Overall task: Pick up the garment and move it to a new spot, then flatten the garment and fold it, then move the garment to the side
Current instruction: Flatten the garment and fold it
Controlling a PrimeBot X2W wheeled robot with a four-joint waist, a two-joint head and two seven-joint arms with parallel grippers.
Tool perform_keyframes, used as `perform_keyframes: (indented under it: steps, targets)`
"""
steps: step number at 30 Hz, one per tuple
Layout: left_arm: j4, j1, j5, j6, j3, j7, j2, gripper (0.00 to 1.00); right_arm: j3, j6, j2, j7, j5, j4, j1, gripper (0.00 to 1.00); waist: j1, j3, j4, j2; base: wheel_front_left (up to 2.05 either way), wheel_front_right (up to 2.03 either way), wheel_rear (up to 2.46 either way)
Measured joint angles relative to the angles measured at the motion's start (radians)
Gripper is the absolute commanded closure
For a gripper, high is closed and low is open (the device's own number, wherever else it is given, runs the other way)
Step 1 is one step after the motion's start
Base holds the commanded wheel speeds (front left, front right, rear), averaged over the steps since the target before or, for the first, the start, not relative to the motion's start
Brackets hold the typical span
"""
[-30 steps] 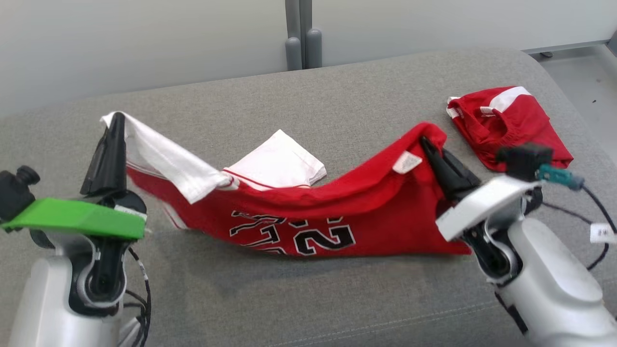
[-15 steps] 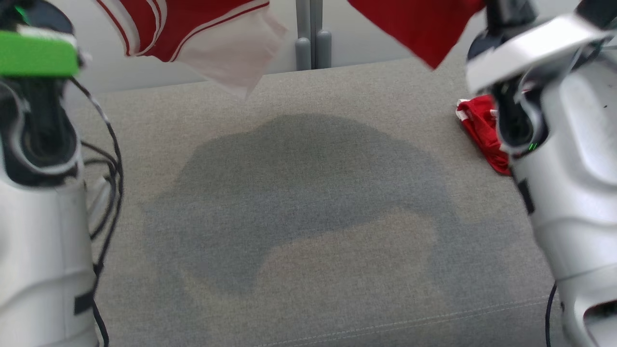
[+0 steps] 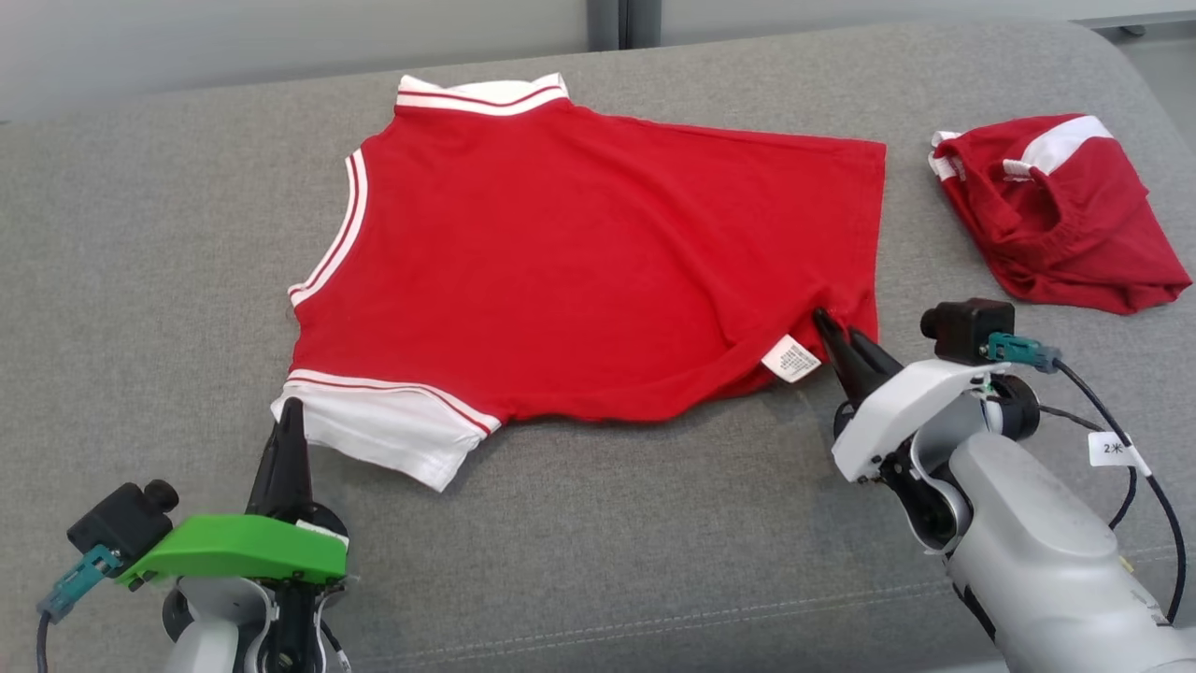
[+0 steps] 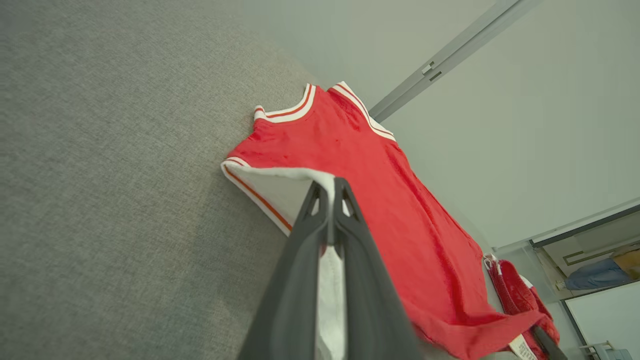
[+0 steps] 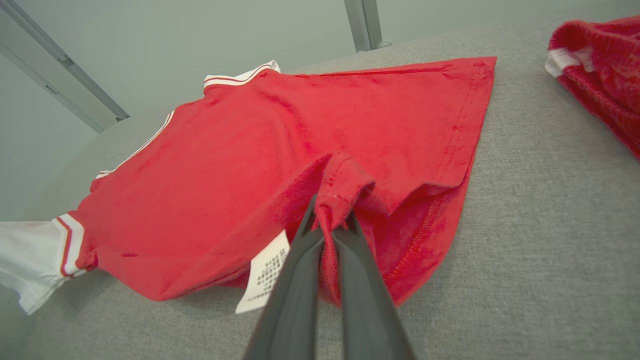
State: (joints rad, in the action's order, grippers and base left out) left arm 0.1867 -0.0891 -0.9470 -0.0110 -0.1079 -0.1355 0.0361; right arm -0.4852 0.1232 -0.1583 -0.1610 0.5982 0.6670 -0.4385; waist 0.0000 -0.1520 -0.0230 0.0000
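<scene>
Grey fabric cushion (image 3: 598, 542): red white-trimmed jersey (image 3: 579, 252) spread flat. Left gripper (image 3: 291, 406) pinched tight on white sleeve (image 3: 383, 435); right gripper (image 3: 821, 317) pinching red hem corner (image 5: 345, 175).

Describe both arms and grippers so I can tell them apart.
Left gripper: long dark fingers, green wrist plate, black camera with teal plug. Right gripper: same fingers, white plate, same camera and plug, black cable with a white tag. Pale forearms.

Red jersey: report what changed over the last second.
The red jersey, bunched and sagging between the grippers, was swung up, then laid flat on the grey cushion, plain side up. Nothing was let go: the left gripper still pinches the white sleeve, the right gripper the hem. The other red garment stayed put.
</scene>
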Motion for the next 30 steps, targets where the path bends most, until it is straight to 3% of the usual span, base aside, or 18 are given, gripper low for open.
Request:
perform_keyframes:
  steps: [7, 18, 20, 22, 27, 28, 30]
  targets:
    - [0.029, 0.0, 0.0, 0.036, 0.007, -0.067, 0.003, 1.0, -0.106, 0.0, -0.026, -0.054, -0.053, -0.005, -0.05, 1.0, 0.0, -0.038, 0.025, 0.0, 0.0, 0.0, 0.0]
    - [0.032, 0.001, 0.035, 0.069, -0.024, -0.087, 0.004, 1.0, -0.128, 0.001, -0.062, -0.081, -0.053, 0.015, -0.012, 1.0, 0.0, -0.028, 0.006, 0.0, 0.0, 0.0, 0.0]
    - [0.032, 0.003, 0.039, 0.072, -0.024, -0.091, 0.004, 1.0, -0.135, 0.001, -0.062, -0.082, -0.053, 0.015, -0.005, 0.88, 0.0, -0.025, -0.002, 0.0, 0.0, 0.0, 0.0]
    - [0.032, 0.004, 0.042, 0.072, -0.026, -0.096, 0.005, 1.0, -0.137, 0.001, -0.062, -0.086, -0.053, 0.015, 0.003, 0.84, 0.0, -0.022, -0.011, 0.0, 0.0, 0.0, 0.0]
    - [0.032, 0.018, 0.055, 0.074, -0.032, -0.097, 0.005, 1.0, -0.128, 0.001, -0.066, -0.088, -0.055, 0.012, 0.029, 0.49, 0.0, -0.014, -0.021, 0.0, 0.0, 0.0, 0.0]
    - [0.032, 0.022, 0.056, 0.074, -0.031, -0.101, 0.005, 1.0, -0.12, 0.001, -0.066, -0.088, -0.06, 0.003, 0.034, 0.3, 0.0, -0.013, -0.022, 0.0, 0.0, 0.0, 0.0]
    - [0.032, 0.03, 0.06, 0.074, -0.026, -0.105, 0.005, 1.0, -0.103, 0.001, -0.065, -0.089, -0.068, -0.022, 0.041, 0.15, 0.0, -0.011, -0.024, 0.0, 0.0, 0.0, 0.0]
